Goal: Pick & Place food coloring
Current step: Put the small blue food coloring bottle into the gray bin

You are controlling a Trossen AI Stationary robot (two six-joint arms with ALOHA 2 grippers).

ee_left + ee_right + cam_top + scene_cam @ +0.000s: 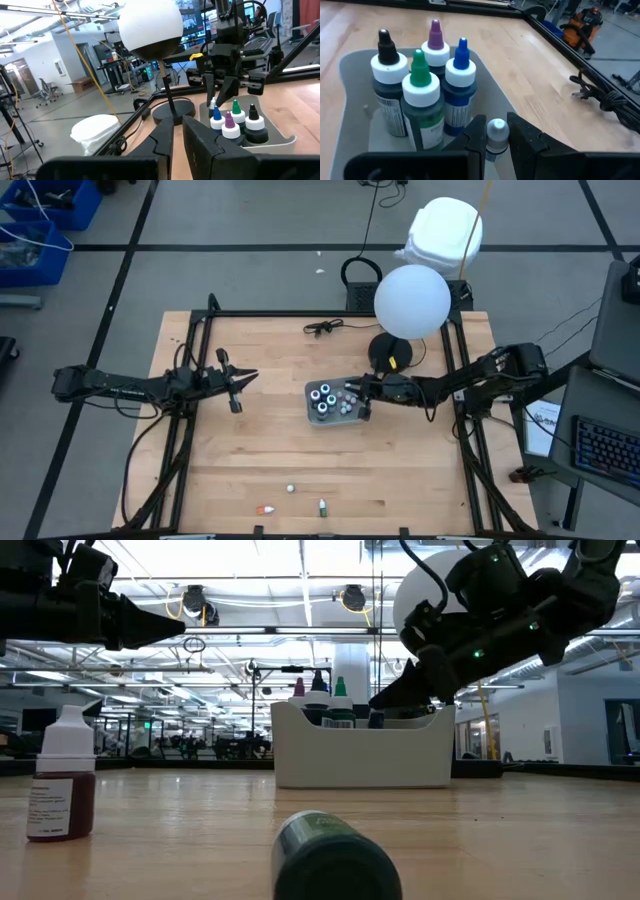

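Four pointy-capped bottles [422,80], smooth grey tray [350,65] — wooden table [250,450]

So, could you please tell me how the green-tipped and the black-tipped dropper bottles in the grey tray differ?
The green-tipped dropper bottle has a green nozzle and green contents; the black-tipped dropper bottle has a black nozzle and darker contents. In the right wrist view, the green one stands nearer the right gripper. Both stand upright in the grey tray, with white collars.

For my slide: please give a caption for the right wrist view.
Right gripper holds a small bottle beside four bottles in the tray.
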